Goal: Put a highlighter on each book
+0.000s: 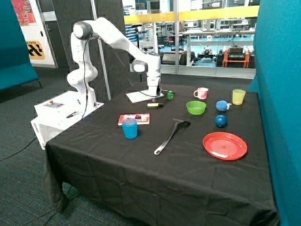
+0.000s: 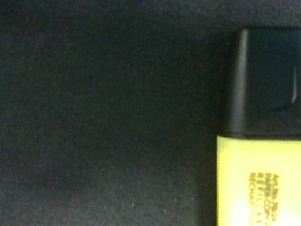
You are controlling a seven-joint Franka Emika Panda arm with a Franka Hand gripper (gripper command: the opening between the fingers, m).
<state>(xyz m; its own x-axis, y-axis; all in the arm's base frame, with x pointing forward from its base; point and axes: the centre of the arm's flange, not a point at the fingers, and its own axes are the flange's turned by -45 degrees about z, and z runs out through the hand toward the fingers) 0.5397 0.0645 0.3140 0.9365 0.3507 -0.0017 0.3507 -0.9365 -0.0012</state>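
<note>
A yellow highlighter (image 1: 155, 105) with a black cap lies on the black cloth, just in front of the white book (image 1: 141, 96). My gripper (image 1: 154, 99) is low over this highlighter, at the white book's near edge. The wrist view shows the highlighter's yellow body (image 2: 258, 181) and its black cap (image 2: 263, 80) very close, lying on the cloth. The red book (image 1: 134, 119) lies nearer the table's front, and a small dark object (image 1: 138, 116) rests on it. Nothing lies on the visible part of the white book.
A blue cup (image 1: 130, 128) stands against the red book's front. A black spatula (image 1: 171, 135), green bowl (image 1: 196, 107), green block (image 1: 170, 95), pink mug (image 1: 201, 93), two blue balls (image 1: 220, 121), yellow cup (image 1: 238, 96) and red plate (image 1: 225, 145) lie to the right.
</note>
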